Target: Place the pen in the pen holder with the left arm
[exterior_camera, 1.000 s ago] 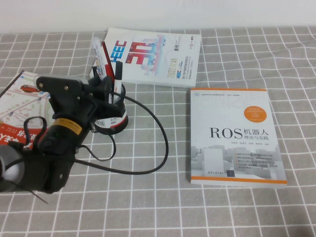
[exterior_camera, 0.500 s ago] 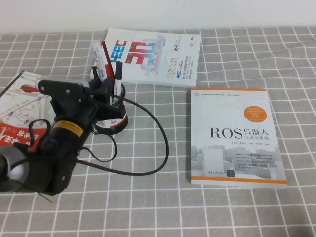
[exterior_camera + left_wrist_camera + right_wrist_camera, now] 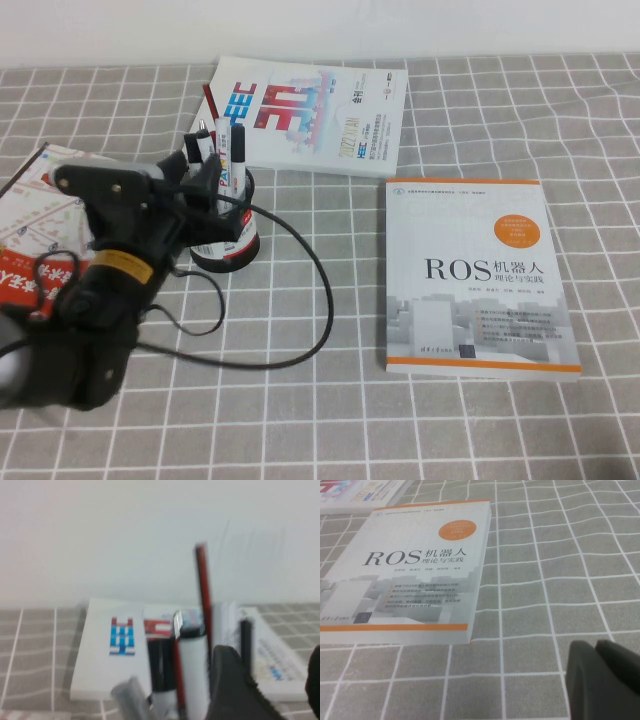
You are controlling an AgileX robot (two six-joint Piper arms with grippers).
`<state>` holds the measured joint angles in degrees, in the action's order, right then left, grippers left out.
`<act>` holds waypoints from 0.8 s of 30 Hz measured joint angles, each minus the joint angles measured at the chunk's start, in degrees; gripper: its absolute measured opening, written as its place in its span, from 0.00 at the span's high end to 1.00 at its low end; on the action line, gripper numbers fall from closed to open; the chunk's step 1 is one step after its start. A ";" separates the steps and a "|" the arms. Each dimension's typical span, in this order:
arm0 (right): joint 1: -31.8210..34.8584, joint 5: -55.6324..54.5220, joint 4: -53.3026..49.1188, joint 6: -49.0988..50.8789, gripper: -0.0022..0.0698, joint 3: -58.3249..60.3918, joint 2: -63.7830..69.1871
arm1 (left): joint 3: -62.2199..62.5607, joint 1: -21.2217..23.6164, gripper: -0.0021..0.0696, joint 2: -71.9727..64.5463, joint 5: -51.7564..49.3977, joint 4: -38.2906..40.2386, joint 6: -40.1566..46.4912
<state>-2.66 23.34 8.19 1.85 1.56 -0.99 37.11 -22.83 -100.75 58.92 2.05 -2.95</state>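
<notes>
**Pen upright in the holder, left gripper just beside it**

The pen (image 3: pixel 226 160) — thick, smooth white barrel with "PAINT" lettering — stands with its long axis near vertical inside the pen holder (image 3: pixel 228 240), a black mesh cup, among thinner pens and a red pencil (image 3: pixel 202 590). The left gripper (image 3: pixel 205 185) sits at the cup's near-left rim; whether its fingers grip the barrel I cannot tell. The right gripper (image 3: pixel 605 680) is parked beside the glossy ROS book (image 3: pixel 480 275) — out of the high view.
</notes>
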 joint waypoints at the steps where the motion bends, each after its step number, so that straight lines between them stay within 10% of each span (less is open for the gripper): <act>1: 0.00 0.00 0.00 0.00 0.99 0.00 0.00 | -0.77 0.00 0.58 1.88 -0.72 -0.46 0.00; 9: 0.00 0.00 0.00 0.00 0.99 0.00 0.00 | -2.94 0.00 0.93 24.00 -26.27 -8.12 -4.98; 24: 0.00 0.00 0.00 0.00 0.99 0.00 0.00 | -7.98 0.00 0.97 69.26 -66.32 -11.40 -9.71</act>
<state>-2.66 23.34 8.19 1.85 1.56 -0.99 29.13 -22.83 -31.49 -7.41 -9.35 -12.66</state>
